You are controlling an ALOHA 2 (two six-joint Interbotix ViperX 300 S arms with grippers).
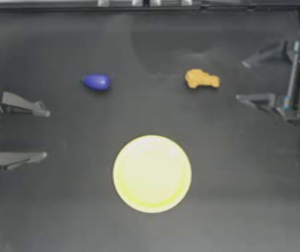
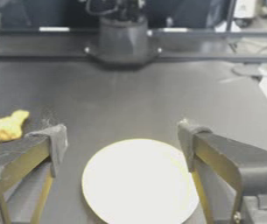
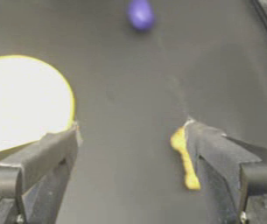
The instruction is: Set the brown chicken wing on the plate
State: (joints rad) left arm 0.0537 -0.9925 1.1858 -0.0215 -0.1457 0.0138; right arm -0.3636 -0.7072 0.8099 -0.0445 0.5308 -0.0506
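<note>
The brown chicken wing (image 1: 201,78) is a lumpy orange-yellow piece lying on the dark table, up and right of centre. It also shows in the left wrist view as the chicken wing (image 2: 9,125), and in the right wrist view the chicken wing (image 3: 183,159) is partly hidden behind one finger. The pale yellow plate (image 1: 152,173) sits bare below the middle; the plate (image 2: 138,181) and plate (image 3: 18,98) show in both wrist views. My right gripper (image 1: 246,81) stands open at the right, apart from the wing. My left gripper (image 1: 45,134) is open at the left edge, holding nothing.
A small blue rounded object (image 1: 97,81) lies left of the wing, also seen as the blue object (image 3: 140,14). A raised rail runs along the table's far edge (image 1: 145,6). The other arm's base (image 2: 122,39) stands across the table.
</note>
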